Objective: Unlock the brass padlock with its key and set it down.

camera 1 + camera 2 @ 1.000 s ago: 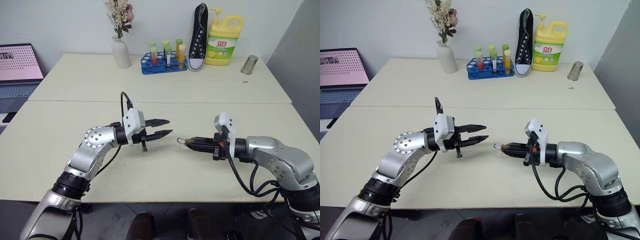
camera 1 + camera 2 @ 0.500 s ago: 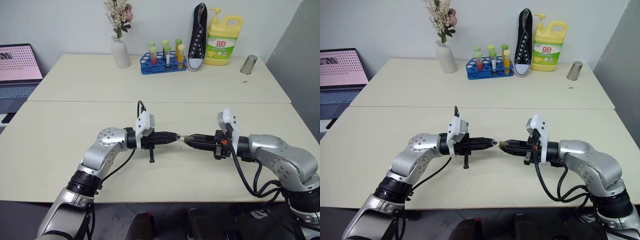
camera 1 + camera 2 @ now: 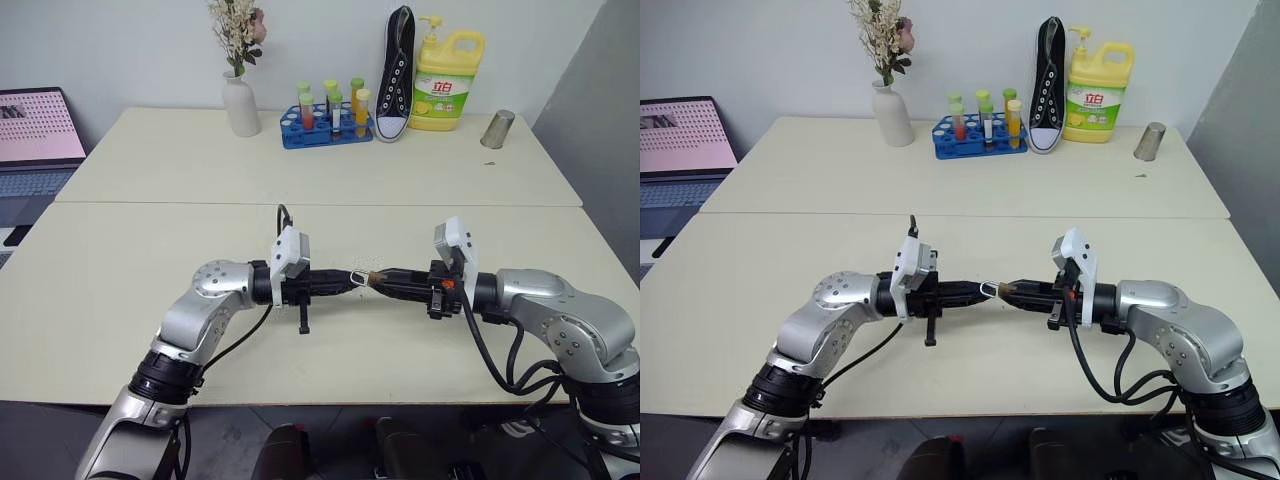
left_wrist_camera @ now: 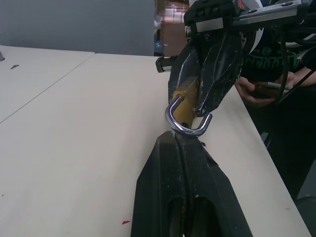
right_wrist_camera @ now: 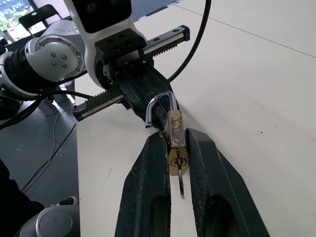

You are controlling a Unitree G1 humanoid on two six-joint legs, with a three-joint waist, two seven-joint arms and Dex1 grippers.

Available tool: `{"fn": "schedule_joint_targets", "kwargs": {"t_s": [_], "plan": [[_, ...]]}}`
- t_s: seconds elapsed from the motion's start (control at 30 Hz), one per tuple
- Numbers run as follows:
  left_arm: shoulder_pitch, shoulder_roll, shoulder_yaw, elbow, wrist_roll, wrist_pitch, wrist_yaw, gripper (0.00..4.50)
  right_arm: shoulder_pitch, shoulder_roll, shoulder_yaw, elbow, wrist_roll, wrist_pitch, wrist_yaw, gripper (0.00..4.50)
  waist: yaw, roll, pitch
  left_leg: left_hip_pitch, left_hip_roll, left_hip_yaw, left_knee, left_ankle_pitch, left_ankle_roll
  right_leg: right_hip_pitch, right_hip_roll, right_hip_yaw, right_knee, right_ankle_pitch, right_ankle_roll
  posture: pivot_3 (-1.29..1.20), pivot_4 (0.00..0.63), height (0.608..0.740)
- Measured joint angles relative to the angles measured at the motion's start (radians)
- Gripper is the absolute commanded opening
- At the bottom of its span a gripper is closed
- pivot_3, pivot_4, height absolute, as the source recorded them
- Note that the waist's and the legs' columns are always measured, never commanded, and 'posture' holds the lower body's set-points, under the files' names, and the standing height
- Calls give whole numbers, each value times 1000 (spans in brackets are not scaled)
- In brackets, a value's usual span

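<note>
My right gripper (image 5: 175, 142) is shut on the brass padlock (image 5: 175, 129), holding its gold body between the fingers above the table (image 3: 330, 340). The key (image 5: 180, 185) sticks out of the padlock's underside, between the fingers. The silvery shackle (image 4: 187, 129) points toward my left gripper (image 4: 177, 139), and one of its ends stands free of the body. My left gripper is shut, with its fingertips pinched at the bend of the shackle. In the left eye view the two grippers, left (image 3: 345, 281) and right (image 3: 380, 280), meet tip to tip over the near table.
Along the far table stand a vase of flowers (image 3: 241, 105), a blue tube rack (image 3: 327, 128), a black shoe (image 3: 397, 75), a yellow detergent bottle (image 3: 448, 70) and a metal cup (image 3: 498, 129). A laptop (image 3: 38, 135) sits at the left. A person's hand (image 4: 254, 91) holds a phone beyond the table.
The left gripper, open and apart a second ago, moved right to the padlock and shut at the shackle. The right gripper held the padlock still.
</note>
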Motion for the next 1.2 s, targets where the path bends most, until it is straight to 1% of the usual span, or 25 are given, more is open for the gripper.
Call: {"fn": "schedule_joint_targets", "kwargs": {"t_s": [0.17, 0.33, 0.5, 0.8, 1.2], "plan": [[0, 1, 17, -39, -32, 74, -8, 0, 0, 0, 0, 1, -13, -2, 8, 164, 0, 0, 0, 0, 0, 0, 0, 0, 0, 0, 0, 0, 0, 0, 0, 0, 150, 740], [6, 23, 34, -94, -89, 177, -26, 0, 5, -1, 1, 4, -31, -3, 12, 164, 0, 0, 0, 0, 0, 0, 0, 0, 0, 0, 0, 0, 0, 0, 0, 0, 150, 740], [7, 25, 52, -106, -120, 232, -20, 0, 6, -1, 1, 6, -34, -3, 13, 164, 0, 0, 0, 0, 0, 0, 0, 0, 0, 0, 0, 0, 0, 0, 0, 0, 150, 740], [5, -6, 67, -106, -124, 250, 18, 0, 7, 0, 9, 6, -41, -4, 15, 164, 0, 0, 0, 0, 0, 0, 0, 0, 0, 0, 0, 0, 0, 0, 0, 0, 150, 740], [-10, -13, 80, -106, -124, 256, 23, 0, 20, 0, 16, 6, -48, -4, 23, 164, 0, 0, 0, 0, 0, 0, 0, 0, 0, 0, 0, 0, 0, 0, 0, 0, 150, 740]]}}
